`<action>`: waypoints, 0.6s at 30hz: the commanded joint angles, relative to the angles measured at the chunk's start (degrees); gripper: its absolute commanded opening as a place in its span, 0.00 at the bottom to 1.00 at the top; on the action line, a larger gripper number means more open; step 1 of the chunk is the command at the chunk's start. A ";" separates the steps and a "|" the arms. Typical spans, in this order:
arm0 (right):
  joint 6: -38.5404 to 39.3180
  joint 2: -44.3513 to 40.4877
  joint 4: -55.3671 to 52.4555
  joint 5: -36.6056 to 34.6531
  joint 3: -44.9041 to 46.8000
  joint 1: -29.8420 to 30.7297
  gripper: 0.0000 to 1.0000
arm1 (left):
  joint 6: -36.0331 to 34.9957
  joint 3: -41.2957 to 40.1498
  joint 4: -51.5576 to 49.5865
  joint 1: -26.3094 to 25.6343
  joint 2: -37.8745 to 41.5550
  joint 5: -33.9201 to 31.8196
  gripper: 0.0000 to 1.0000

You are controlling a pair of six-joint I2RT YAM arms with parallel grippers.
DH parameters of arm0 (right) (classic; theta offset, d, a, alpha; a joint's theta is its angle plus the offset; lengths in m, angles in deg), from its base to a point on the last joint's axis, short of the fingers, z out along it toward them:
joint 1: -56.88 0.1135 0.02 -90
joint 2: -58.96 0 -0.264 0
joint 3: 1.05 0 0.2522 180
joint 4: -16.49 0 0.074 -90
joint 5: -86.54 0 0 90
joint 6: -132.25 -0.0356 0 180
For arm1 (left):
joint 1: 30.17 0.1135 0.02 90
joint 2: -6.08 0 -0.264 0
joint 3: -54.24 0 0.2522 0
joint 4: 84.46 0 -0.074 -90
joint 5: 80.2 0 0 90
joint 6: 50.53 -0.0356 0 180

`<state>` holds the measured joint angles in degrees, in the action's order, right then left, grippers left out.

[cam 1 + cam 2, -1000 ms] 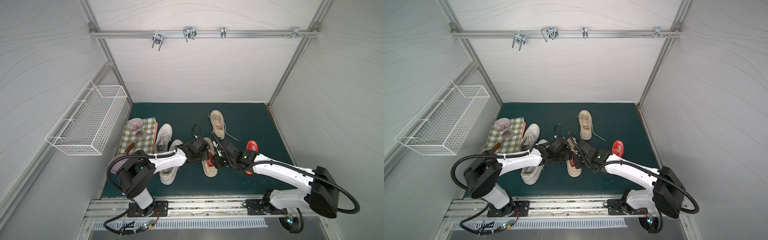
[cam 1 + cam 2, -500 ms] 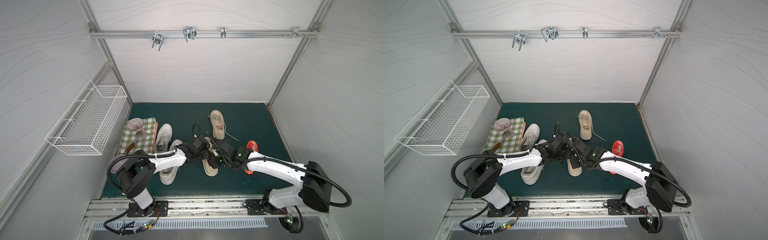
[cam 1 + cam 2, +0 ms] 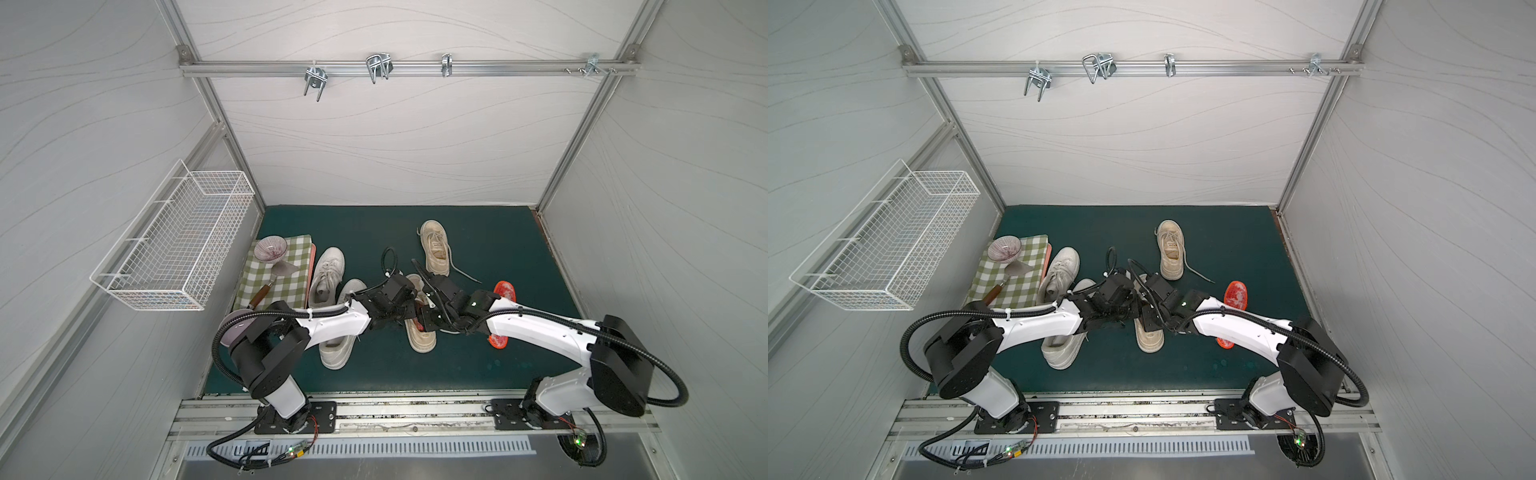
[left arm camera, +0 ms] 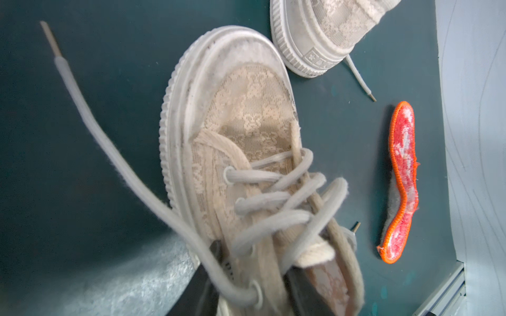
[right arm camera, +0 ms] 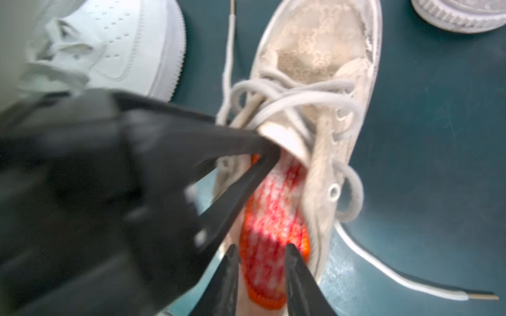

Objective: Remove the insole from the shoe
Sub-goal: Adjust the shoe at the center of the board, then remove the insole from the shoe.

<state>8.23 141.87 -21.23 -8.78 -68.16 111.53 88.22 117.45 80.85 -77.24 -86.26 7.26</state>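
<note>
**A:** How do the jaws stand?

**B:** The left gripper (image 5: 269, 151) has its jaws clamped on the beige shoe (image 5: 315, 41). They pinch the side wall nearest the left arm, at the eyelets beside the tongue, with one finger outside the wall and one inside. The right gripper (image 5: 261, 247) has its jaws apart, tips down over the heel opening.

**A:** And the insole?

**B:** The insole (image 5: 273, 219), red and white with an orange rim, lies inside that shoe. Its heel end shows between the right fingers. I cannot tell whether they touch it.

**A:** Where does the shoe sit?

**B:** In both top views it lies on its sole between the two wrists, with its heel toward the arm bases. A loose lace (image 4: 109, 145) trails off it.

**A:** What's around it?

**B:** A second insole (image 3: 505, 291) lies on the green bench (image 3: 498, 232), partly under the right arm. The other beige shoe (image 3: 434, 249) sits just beyond. The white sneakers (image 3: 328, 270) are by the left arm, next to a checked cloth (image 3: 282, 278) with a bowl (image 3: 270, 249) on it.
</note>
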 commanded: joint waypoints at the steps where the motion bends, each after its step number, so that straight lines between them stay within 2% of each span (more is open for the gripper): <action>1: -0.93 2.05 0.44 -0.21 -0.01 -0.33 0.31 | 0.99 -0.67 3.42 0.27 1.75 -0.37 0.34; 8: -2.25 4.01 -3.50 -6.67 0.17 -0.92 0.31 | 1.43 -1.51 4.39 0.27 2.59 0.02 0.30; 11: -2.59 3.79 -5.94 -9.64 0.26 -1.60 0.40 | 1.53 -1.97 4.58 0.27 2.86 -0.09 0.26; 14: -2.54 3.73 -6.88 -10.58 0.39 -2.15 0.46 | 1.69 -2.36 5.30 0.28 2.94 0.22 0.19; 18: -1.73 4.30 -6.97 -9.74 -0.04 -2.71 0.48 | 2.30 -2.82 6.40 0.26 2.69 1.40 0.09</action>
<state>6.70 145.32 -23.24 -16.01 -68.13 109.63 89.78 115.07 84.85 -77.22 -84.51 9.05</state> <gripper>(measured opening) 0.480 0.101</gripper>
